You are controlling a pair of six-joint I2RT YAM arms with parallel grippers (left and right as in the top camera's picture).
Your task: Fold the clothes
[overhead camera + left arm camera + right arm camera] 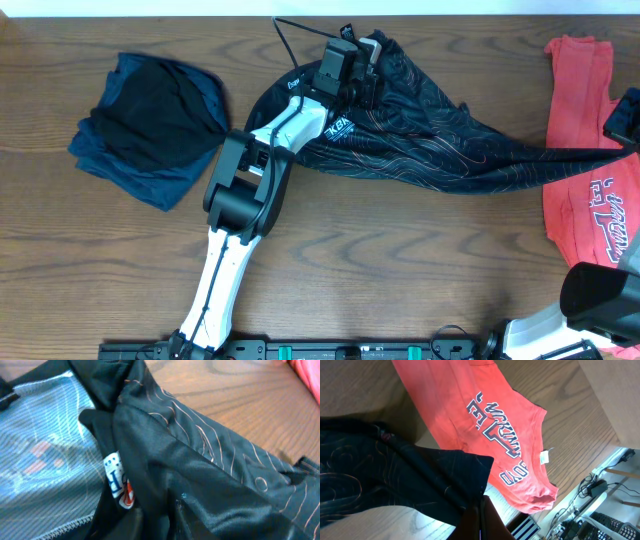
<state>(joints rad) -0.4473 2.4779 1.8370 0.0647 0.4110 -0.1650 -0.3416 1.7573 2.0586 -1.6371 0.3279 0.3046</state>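
Note:
The black jersey (430, 140) with thin orange contour lines lies stretched across the table from top centre to the right edge. My left gripper (362, 58) sits on its upper left part. In the left wrist view the left gripper (157, 525) is closing on a fold of the jersey (200, 460), beside a small label (117, 482). At the right edge my right gripper (622, 135) is shut on the jersey's tapered end, above a coral-red T-shirt (585, 190). In the right wrist view the right gripper (481, 510) pinches the jersey's corner (395, 475) over the red T-shirt (470, 410).
A heap of navy and black garments (150, 125) lies at the left. The left arm (245, 190) crosses the table's middle, with a black cable (300, 30) near the far edge. The right arm's base (600, 300) stands at the front right. The table's right edge (600, 430) is close.

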